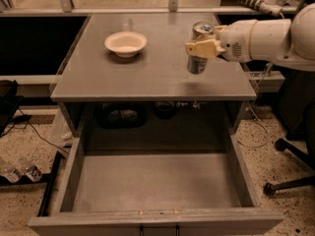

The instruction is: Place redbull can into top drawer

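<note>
The redbull can is a slim silver-and-blue can with a shiny top. My gripper is shut on it and holds it upright, lifted a little above the right side of the grey table top. The white arm reaches in from the right. The top drawer is pulled wide open below the table's front edge. Its flat grey bottom is bare, and its dark handle shows at the bottom edge of the view.
A white bowl sits on the table top at the back left. Dark bins stand under the table behind the drawer. A chair base is on the floor at the right, and cables and bottles lie at the left.
</note>
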Available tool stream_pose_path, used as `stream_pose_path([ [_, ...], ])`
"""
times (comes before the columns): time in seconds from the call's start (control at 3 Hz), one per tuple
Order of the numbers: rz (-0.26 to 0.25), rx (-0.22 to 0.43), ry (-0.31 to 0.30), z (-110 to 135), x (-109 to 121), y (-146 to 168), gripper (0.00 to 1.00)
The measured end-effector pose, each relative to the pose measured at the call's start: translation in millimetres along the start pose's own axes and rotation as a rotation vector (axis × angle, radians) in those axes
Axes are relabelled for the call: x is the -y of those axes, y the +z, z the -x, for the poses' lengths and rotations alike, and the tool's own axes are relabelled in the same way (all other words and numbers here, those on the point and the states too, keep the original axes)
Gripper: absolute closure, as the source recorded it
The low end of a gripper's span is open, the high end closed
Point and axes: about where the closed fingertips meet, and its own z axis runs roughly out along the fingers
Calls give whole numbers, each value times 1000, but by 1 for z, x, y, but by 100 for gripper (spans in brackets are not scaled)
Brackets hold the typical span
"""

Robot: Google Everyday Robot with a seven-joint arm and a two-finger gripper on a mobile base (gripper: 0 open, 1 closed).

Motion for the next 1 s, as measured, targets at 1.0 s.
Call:
stream_pose_path([
  [1.0, -48, 2, 154, -69, -103, -59, 100],
])
